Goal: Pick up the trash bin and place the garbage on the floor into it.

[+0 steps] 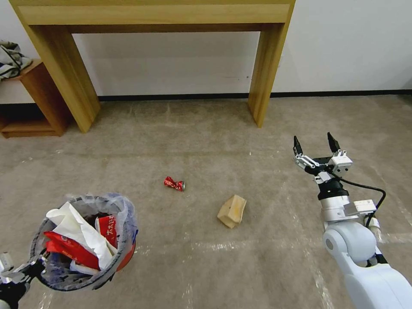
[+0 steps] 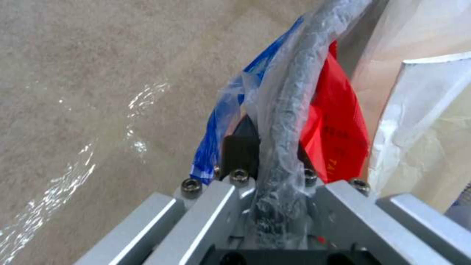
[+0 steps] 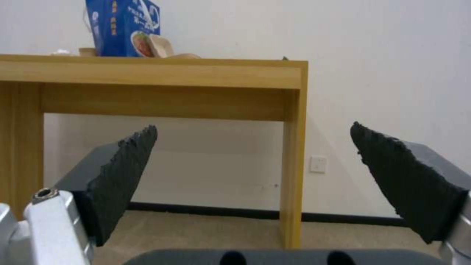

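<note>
My left gripper (image 1: 15, 272) at the lower left is shut on the rim of the trash bin (image 1: 128, 253), holding it above the floor (image 1: 193, 137). The left wrist view shows the bag-wrapped rim (image 2: 284, 110) clamped in the left gripper (image 2: 272, 162). White tissues (image 1: 86, 234) and red wrappers (image 1: 68, 249) lie inside the bin. Three pieces of garbage rest on the carpet: a crushed red can (image 1: 174, 183), a tan paper packet (image 1: 232, 211) and a bottle partly hidden behind my right arm. My right gripper (image 1: 315, 143) hovers open and holds nothing, right of the packet, its pads (image 3: 123, 173) spread wide.
A wooden table stands against the far wall, its right leg (image 1: 264, 73) beyond the can and its left leg (image 1: 64, 73) farther left. A low wooden shelf (image 1: 30, 98) sits at the far left. A blue box (image 3: 123, 27) stands on the tabletop.
</note>
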`<state>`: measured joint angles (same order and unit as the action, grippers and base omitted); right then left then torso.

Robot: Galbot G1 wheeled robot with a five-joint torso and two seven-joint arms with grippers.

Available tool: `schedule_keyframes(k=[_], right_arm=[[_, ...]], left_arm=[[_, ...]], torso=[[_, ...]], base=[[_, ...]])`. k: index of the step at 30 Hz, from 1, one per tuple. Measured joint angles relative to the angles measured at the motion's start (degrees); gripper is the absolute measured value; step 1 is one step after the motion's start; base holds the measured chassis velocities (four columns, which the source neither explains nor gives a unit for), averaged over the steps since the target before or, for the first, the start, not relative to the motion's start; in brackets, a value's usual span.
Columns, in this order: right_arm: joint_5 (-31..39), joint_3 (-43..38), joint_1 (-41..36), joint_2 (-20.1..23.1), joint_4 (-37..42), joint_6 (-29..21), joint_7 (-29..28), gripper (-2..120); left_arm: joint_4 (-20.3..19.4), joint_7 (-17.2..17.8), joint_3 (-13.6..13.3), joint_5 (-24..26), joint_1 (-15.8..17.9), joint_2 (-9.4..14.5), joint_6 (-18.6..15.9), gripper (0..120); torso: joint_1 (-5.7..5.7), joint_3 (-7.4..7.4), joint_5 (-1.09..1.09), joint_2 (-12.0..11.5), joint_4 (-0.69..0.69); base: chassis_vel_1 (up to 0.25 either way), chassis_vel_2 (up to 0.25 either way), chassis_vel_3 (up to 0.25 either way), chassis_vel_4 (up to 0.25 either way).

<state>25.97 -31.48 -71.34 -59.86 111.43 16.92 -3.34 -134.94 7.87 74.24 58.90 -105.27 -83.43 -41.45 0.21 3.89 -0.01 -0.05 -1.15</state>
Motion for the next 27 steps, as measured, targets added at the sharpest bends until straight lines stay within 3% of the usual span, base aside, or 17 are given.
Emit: schedule_keyframes(k=[18, 21, 23, 24, 26, 27], right_arm=[[-0.47, 1.58, 1.04, 1.08, -0.92, -0.74, 0.34, 100], [-0.04, 2.05, 1.98, 2.25, -0.72, -2.88, -0.36, 100], [0.98, 3.88, 3.35, 3.79, 0.39, -7.64, -2.51, 100], [0.98, 3.88, 3.35, 3.79, 0.39, -7.64, -2.51, 100], [2.91, 6.95, 5.28, 5.07, 1.7, -13.44, -5.2, 100], [2.91, 6.95, 5.28, 5.07, 1.7, -13.44, -5.2, 100]], left_arm=[[-0.49, -0.02, 0.36, 0.52, -0.31, 0.31, 0.02, 2], [-0.51, -0.01, 0.18, 0.47, -0.15, 0.14, 0.03, 2], [-0.73, -0.01, 0.06, 0.37, -0.13, 0.01, 0.01, 2], [-0.73, -0.01, 0.06, 0.37, -0.13, 0.01, 0.01, 2], [-1.05, -0.01, 0.01, 0.39, -0.06, -0.05, -0.07, 2], [-1.05, -0.01, 0.01, 0.39, -0.06, -0.05, -0.07, 2]], torso=[[-0.02, -0.02, 0.0, 0.0, -0.02], [-0.02, -0.02, 0.0, 0.0, -0.01], [-0.02, -0.02, 0.0, 0.0, -0.01], [-0.02, -0.02, 0.0, 0.0, -0.01], [-0.02, -0.02, -0.01, 0.0, -0.01], [-0.02, -0.02, -0.01, 0.0, -0.01]], base=[[-0.002, 0.003, 0.001, -0.002], [0.0, 0.0, 0.0, 0.0], [0.0, 0.0, 0.0, 0.0], [0.0, 0.0, 0.0, 0.0], [0.0, 0.0, 0.0, 0.0], [0.0, 0.0, 0.0, 0.0]])
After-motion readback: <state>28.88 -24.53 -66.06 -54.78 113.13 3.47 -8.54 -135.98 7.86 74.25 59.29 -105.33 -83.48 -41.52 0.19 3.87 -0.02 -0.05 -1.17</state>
